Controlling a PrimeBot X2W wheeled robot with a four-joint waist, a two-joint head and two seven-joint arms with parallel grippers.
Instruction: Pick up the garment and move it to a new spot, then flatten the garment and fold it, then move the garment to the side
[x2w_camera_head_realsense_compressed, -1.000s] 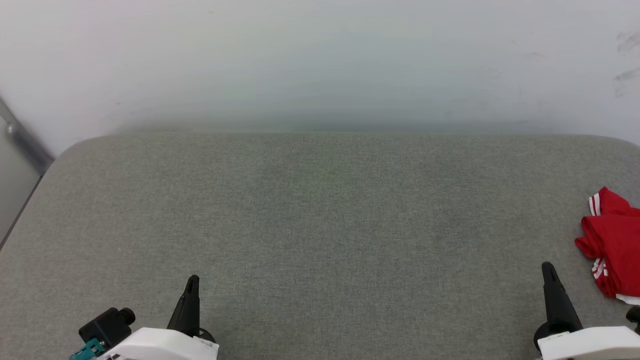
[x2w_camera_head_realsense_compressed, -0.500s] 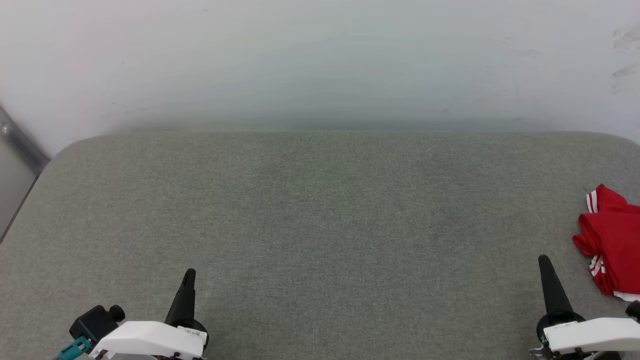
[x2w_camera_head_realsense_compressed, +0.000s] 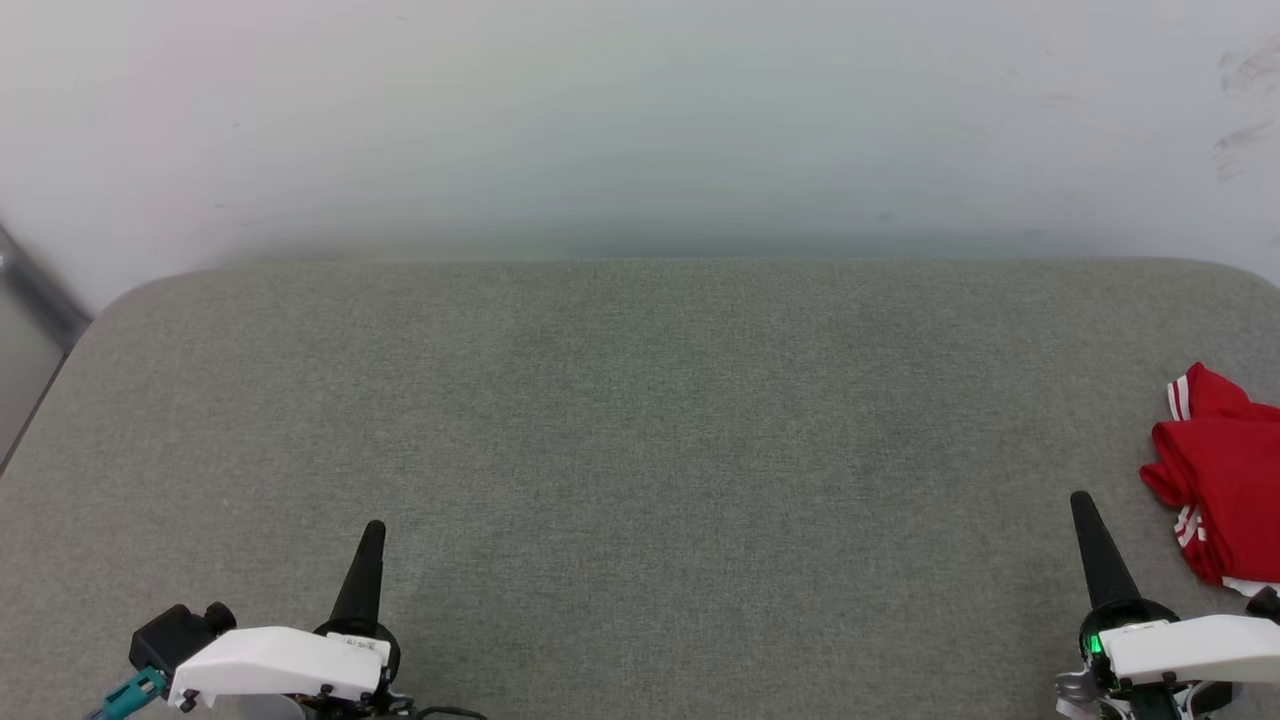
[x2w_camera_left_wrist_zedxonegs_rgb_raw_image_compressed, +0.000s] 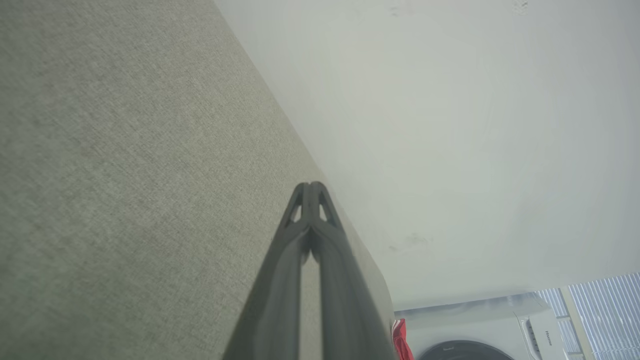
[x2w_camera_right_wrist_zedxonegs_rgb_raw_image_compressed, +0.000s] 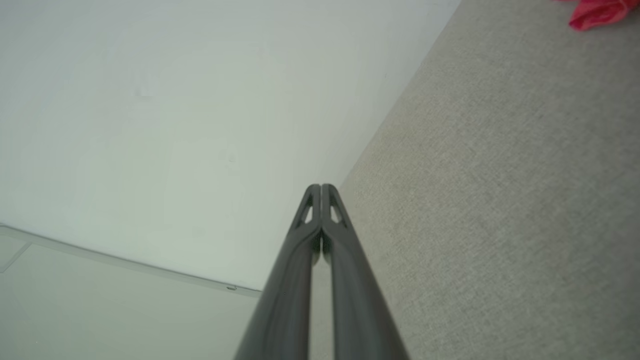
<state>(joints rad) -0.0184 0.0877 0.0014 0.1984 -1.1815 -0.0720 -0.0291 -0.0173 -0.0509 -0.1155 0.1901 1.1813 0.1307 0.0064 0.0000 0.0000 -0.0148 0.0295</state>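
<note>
Nearby, right tool (x2w_camera_head_realsense_compressed: 1081, 499) beside garment (x2w_camera_head_realsense_compressed: 1226, 472) (crumpled).

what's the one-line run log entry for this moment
stage: before pickup | jersey: crumpled at far right of grey surface, untouched | left gripper: shut, empty | right gripper: shut, empty, short of jersey

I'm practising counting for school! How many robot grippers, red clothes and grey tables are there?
Grippers: 2, the left gripper and the right gripper, both shut
Red garment: 1, crumpled near the right edge
Grey table: 1
Total: 4
</note>
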